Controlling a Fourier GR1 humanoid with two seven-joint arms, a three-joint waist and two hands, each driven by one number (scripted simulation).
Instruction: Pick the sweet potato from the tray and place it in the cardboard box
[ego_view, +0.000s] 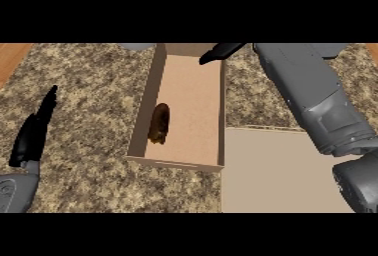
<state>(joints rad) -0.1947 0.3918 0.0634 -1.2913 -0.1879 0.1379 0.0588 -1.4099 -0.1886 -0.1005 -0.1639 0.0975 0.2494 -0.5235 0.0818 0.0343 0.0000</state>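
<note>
The left hand rests at the counter's left edge, fingers straight and holding nothing. The sweet potato lies inside the cardboard box, near its left wall, long axis along the box. The right hand hovers over the box's far right corner, fingers straight, with nothing held; the tray sits at the counter's near right

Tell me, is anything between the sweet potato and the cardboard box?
No. The sweet potato already lies inside the cardboard box, near its left wall. The right hand is above the box's far end, and the left hand rests at the left edge.
</note>
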